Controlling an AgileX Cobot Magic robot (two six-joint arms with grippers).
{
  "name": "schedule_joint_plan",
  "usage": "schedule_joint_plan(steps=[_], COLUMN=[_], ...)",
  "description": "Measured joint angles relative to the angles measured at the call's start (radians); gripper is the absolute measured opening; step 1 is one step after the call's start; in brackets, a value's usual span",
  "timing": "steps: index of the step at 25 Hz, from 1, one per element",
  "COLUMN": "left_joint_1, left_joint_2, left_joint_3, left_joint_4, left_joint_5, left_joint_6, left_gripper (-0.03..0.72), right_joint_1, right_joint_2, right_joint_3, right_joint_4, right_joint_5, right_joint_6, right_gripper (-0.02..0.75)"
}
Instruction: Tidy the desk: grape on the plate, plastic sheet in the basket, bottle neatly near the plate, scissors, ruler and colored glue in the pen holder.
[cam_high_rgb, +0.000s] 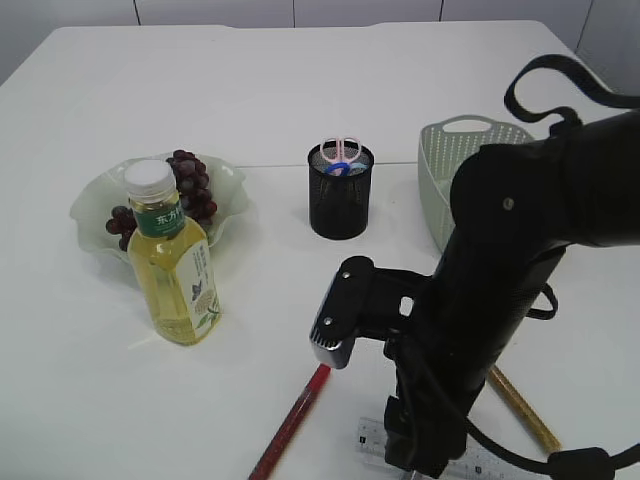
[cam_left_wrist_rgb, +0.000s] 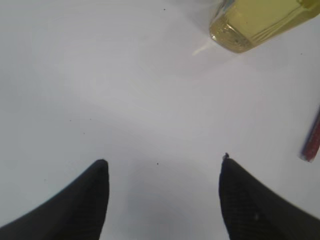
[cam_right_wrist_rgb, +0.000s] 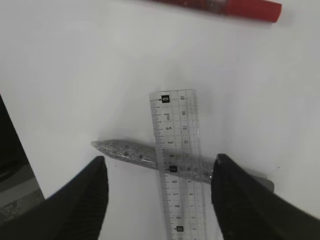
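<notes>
Dark grapes (cam_high_rgb: 190, 185) lie on the pale green plate (cam_high_rgb: 95, 205). The yellow bottle (cam_high_rgb: 175, 270) stands upright just in front of the plate. Pink-handled scissors (cam_high_rgb: 342, 152) stand in the black mesh pen holder (cam_high_rgb: 340, 205). At the front edge, the clear ruler (cam_right_wrist_rgb: 177, 130) lies across a silver glitter glue (cam_right_wrist_rgb: 125, 150), and my right gripper (cam_right_wrist_rgb: 161, 159) hangs open over both. A red glue (cam_high_rgb: 292, 420) and a gold glue (cam_high_rgb: 525, 410) lie nearby. My left gripper (cam_left_wrist_rgb: 163, 160) is open over bare table, below the bottle's base (cam_left_wrist_rgb: 260, 22). The plastic sheet is out of view.
The light green basket (cam_high_rgb: 445, 170) stands at the right, behind my right arm (cam_high_rgb: 500, 290); its inside is hidden. The arm covers much of the front right of the table. The red glue's tip (cam_left_wrist_rgb: 312, 140) shows at the right edge of the left wrist view.
</notes>
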Motion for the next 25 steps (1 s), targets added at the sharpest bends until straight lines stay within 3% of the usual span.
schedule_joint_plan(steps=[25], left_joint_1=[0.0], left_joint_2=[0.0], left_joint_3=[0.0], left_joint_4=[0.0], left_joint_5=[-0.032], left_joint_6=[0.0], left_gripper=[0.505], right_joint_1=[0.012], right_joint_2=[0.154], right_joint_3=[0.0], right_joint_4=[-0.003], right_joint_5=[-0.126], right_joint_6=[-0.002], right_gripper=[0.483])
